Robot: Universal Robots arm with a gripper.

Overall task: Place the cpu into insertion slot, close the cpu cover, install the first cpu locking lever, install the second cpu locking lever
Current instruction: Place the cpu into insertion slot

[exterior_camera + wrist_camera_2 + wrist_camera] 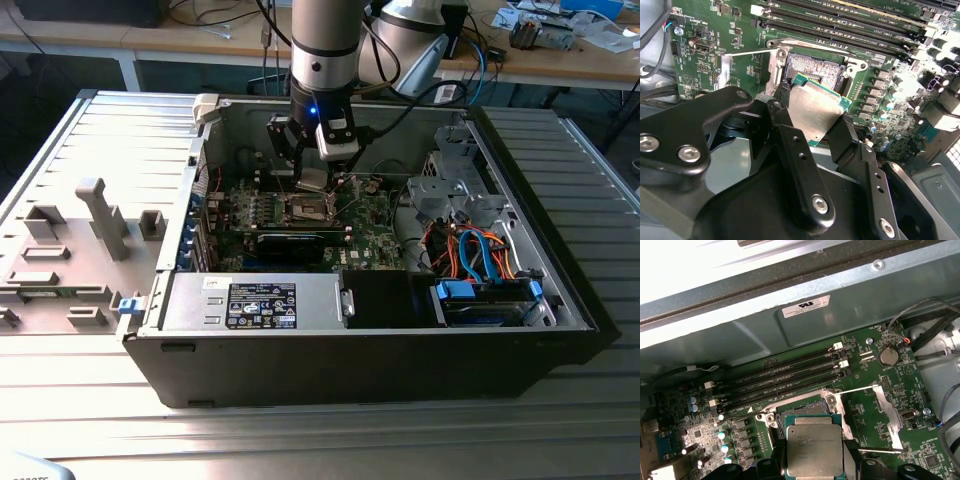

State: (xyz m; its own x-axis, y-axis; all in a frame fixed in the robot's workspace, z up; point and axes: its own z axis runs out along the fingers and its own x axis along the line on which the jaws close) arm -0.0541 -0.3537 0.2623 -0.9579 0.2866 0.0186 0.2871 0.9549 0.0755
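- In the exterior view, the grey robot arm reaches down into an open dark metal computer case lying on its side. Its black gripper hangs over the green motherboard. It holds the small flat square cpu with a dull silver-grey metal top just above the square silver-rimmed insertion slot.
- In the second wrist view, the two black fingers clamp the cpu by opposite edges. The chip sits tilted over the near side of the insertion slot, whose brownish contact field is still partly bare. Whether chip and slot touch cannot be told. The thin silver frame-shaped cpu cover is swung open beside the slot. Long black memory slots run beyond it.
- In the first wrist view, the cpu covers the near part of the insertion slot. The open cpu cover lies beside it, green board showing through its window. A round silver coin battery sits further off.
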